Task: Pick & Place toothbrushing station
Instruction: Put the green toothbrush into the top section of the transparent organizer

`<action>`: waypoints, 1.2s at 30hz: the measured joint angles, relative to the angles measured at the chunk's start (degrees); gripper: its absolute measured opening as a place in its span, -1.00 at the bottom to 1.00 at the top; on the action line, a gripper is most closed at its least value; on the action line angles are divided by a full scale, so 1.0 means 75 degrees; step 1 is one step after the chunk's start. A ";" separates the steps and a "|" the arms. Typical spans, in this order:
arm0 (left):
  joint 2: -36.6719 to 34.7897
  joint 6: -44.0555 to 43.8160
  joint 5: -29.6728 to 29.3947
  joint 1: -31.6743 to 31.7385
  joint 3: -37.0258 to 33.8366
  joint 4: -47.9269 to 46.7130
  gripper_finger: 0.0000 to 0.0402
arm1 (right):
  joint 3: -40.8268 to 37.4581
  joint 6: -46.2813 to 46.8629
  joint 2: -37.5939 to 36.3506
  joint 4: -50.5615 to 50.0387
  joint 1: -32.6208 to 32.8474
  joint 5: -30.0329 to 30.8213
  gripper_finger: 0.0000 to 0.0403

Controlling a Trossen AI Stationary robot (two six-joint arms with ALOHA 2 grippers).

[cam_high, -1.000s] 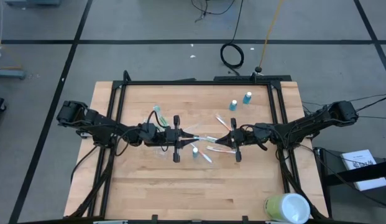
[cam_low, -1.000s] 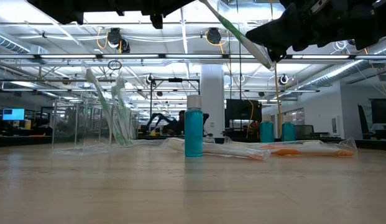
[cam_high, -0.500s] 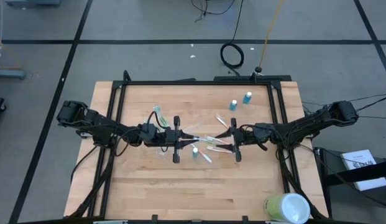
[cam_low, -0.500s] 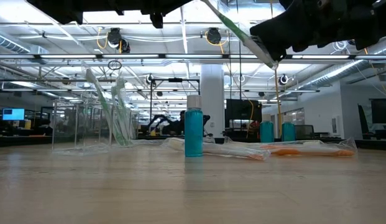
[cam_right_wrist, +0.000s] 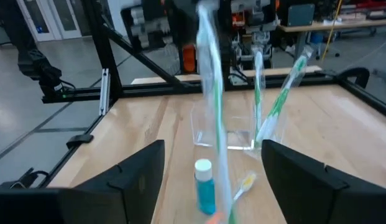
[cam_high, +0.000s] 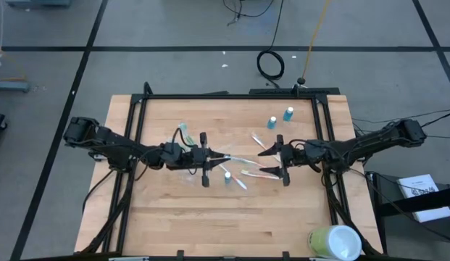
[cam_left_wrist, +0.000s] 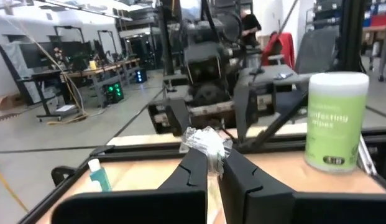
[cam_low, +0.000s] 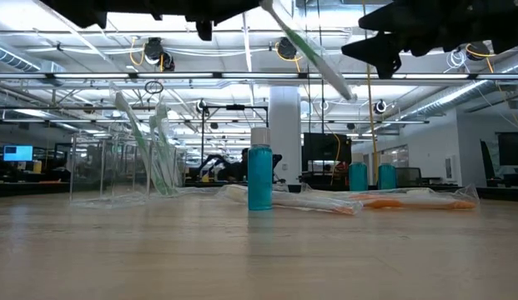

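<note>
The right gripper [cam_high: 272,162] has let go and drawn back with fingers wide, leaving the toothbrush [cam_low: 307,48] pinched in the left gripper [cam_high: 212,159] above mid-table: handover appears complete.

Toothbrush [cam_right_wrist: 212,118] blurred; clear cup [cam_high: 185,172] under left arm.

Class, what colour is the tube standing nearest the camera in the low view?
Blue tube with a white cap, clearest in the low view.

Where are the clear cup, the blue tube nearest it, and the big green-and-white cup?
clear cup [cam_low: 108,171]: low view, its front wall.
blue tube [cam_low: 259,177]: low view, middle of its blue body.
big green-and-white cup [cam_high: 333,242]: high view, its open rim.
</note>
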 joint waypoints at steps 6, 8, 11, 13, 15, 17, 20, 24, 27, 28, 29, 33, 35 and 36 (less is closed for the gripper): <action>-0.1104 -0.0553 -0.0845 -0.0006 0.0003 -0.1743 -0.88 | 0.0000 0.0086 -0.0090 -0.0313 0.0000 0.0000 0.29; -0.1592 -0.0757 -0.1215 -0.0006 0.0003 -0.2494 -0.88 | 0.0000 0.0069 -0.0093 -0.0307 0.0000 0.0002 0.28; -0.2286 -0.1076 -0.1813 -0.0019 0.0003 -0.3630 -0.93 | 0.0000 0.0066 -0.0090 -0.0349 0.0000 0.0001 0.28; -0.2761 -0.1309 -0.2164 -0.0061 0.0003 -0.4288 -0.96 | 0.0000 0.0062 -0.0092 -0.0333 0.0000 0.0002 0.28; -0.3215 -0.1527 -0.2531 -0.0067 0.0003 -0.4840 -0.97 | 0.0000 0.0062 -0.0090 -0.0339 0.0000 0.0002 0.28; -0.3656 -0.1842 -0.2892 -0.0095 0.0003 -0.5453 -0.96 | 0.0000 0.0062 -0.0090 -0.0339 0.0000 0.0003 0.28; -0.4328 -0.2438 -0.3426 -0.0140 0.0003 -0.6329 -0.91 | 0.0000 0.0062 -0.0090 -0.0339 0.0000 0.0000 0.28; -0.5078 -0.3349 -0.3795 -0.0213 0.0003 -0.7589 -0.93 | 0.0000 0.0062 -0.0090 -0.0339 0.0000 0.0002 0.28; -0.5447 -0.3974 -0.3795 -0.0265 0.0003 -0.8227 -0.97 | -0.0039 0.0059 -0.0090 -0.0317 -0.0001 0.0003 0.28; -0.5532 -0.4129 -0.3795 -0.0290 0.0003 -0.8432 -0.97 | -0.0077 0.0059 -0.0090 -0.0316 -0.0003 0.0009 0.28; -0.5587 -0.4265 -0.3795 -0.0308 0.0003 -0.8615 -0.96 | -0.0114 0.0059 -0.0088 -0.0319 0.0000 0.0030 0.28; -0.5591 -0.4786 -0.3785 -0.0309 0.0003 -0.9221 -0.89 | -0.0223 0.0057 -0.0088 -0.0111 -0.0006 0.0205 0.28; -0.5541 -0.4998 -0.3788 -0.0309 0.0003 -0.9441 -0.89 | -0.0248 0.0057 -0.0087 -0.0047 -0.0006 0.0195 0.28; -0.5509 -0.5102 -0.3785 -0.0309 0.0003 -0.9528 -0.91 | -0.0248 0.0057 -0.0087 -0.0045 -0.0006 0.0181 0.28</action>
